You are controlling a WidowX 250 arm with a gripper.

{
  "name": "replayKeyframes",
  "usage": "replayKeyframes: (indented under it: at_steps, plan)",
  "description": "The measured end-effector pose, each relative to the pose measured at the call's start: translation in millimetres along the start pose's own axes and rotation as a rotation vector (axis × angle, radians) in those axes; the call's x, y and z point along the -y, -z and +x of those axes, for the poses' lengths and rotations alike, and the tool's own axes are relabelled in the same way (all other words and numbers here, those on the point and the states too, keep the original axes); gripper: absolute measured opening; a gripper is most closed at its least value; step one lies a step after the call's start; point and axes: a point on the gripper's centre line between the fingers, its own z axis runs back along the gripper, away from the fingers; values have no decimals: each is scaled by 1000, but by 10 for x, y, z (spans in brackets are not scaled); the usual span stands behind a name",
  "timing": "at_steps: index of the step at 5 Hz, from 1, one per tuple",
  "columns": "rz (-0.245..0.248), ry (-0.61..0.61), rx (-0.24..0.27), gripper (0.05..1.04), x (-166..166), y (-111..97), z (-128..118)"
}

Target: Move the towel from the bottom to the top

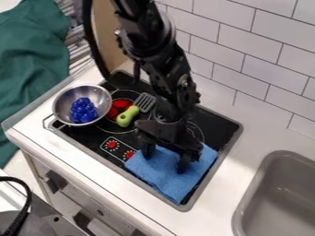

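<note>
The black gripper (pixel 165 159) hangs over the upper part of the blue towel (pixel 169 179), its two fingers spread well apart with blue cloth in view between them. Both fingertips are at the towel's surface; whether they press into it I cannot tell. The towel lies spread at the lower right end of the black stove top (pixel 212 123), one corner near the stove's grey rim. Part of the towel's upper edge is hidden behind the gripper.
A metal colander (pixel 61 103) with a blue object (pixel 83 110) stands at the stove's left end. A green-handled spatula (pixel 128 116) lies beside it, left of the arm. Tiled wall (pixel 246 55) rises behind; a grey sink (pixel 280 184) is at right.
</note>
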Motion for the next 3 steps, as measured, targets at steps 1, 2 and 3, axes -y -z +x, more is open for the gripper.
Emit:
replayKeyframes:
  at_steps: [1, 2, 3]
  plan:
    - [-4, -9, -9, 1005, 24, 43, 26]
    - [-7, -19, -13, 1005, 57, 62, 132]
    - [-28, -64, 6, 1005, 128, 85, 382]
